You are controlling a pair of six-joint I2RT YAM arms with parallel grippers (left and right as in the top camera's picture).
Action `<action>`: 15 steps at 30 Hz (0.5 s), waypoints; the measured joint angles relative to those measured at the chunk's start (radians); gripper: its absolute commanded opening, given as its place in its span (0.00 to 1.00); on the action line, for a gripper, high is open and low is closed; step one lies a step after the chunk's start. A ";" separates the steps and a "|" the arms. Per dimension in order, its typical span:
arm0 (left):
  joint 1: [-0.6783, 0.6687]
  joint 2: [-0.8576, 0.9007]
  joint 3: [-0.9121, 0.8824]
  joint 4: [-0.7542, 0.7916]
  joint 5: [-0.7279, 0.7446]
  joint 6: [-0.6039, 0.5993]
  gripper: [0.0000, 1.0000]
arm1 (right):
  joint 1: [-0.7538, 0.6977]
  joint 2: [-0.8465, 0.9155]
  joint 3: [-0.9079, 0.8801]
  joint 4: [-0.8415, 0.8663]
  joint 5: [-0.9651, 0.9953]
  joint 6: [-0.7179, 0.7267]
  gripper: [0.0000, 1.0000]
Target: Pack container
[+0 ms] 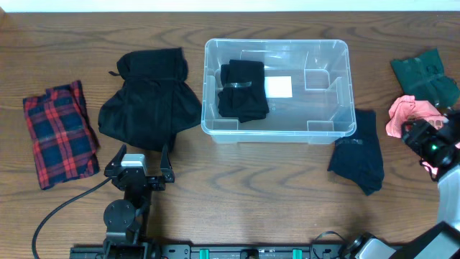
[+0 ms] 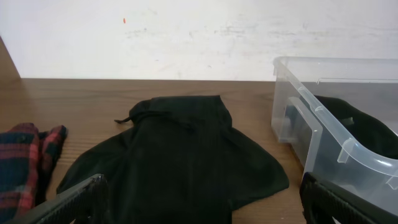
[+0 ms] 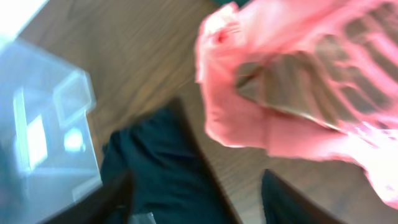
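The clear container (image 1: 338,54) stands at the table's middle with a folded black garment (image 1: 243,90) in its left half and a white label (image 1: 279,87) on its base. My left gripper (image 1: 144,162) is open, raised over the table just in front of a loose black garment (image 1: 149,101). In the left wrist view that garment (image 2: 180,155) lies ahead of the left gripper (image 2: 202,208), and the container's wall (image 2: 323,124) is to the right. My right gripper (image 1: 415,135) is open by a pink cloth (image 1: 410,114). In the blurred right wrist view the right gripper (image 3: 199,202) holds nothing, above a dark navy garment (image 3: 155,168).
A red plaid cloth (image 1: 60,133) lies at the far left. The dark navy garment (image 1: 359,152) sits at the container's right front corner. A dark green cloth (image 1: 425,75) lies at the back right, behind the pink cloth (image 3: 292,81).
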 measured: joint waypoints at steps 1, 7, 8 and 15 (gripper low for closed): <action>0.000 0.000 0.000 0.000 0.000 0.000 0.98 | 0.007 0.010 0.000 0.003 -0.005 -0.012 0.70; 0.000 0.000 0.000 0.000 0.000 0.000 0.98 | 0.080 0.107 0.000 0.016 -0.031 -0.136 0.77; 0.000 0.000 0.000 0.000 0.000 0.000 0.98 | 0.088 0.122 0.000 0.016 -0.032 -0.153 0.78; 0.000 0.000 0.000 0.000 0.000 0.000 0.98 | 0.116 0.242 0.000 0.047 -0.035 -0.235 0.78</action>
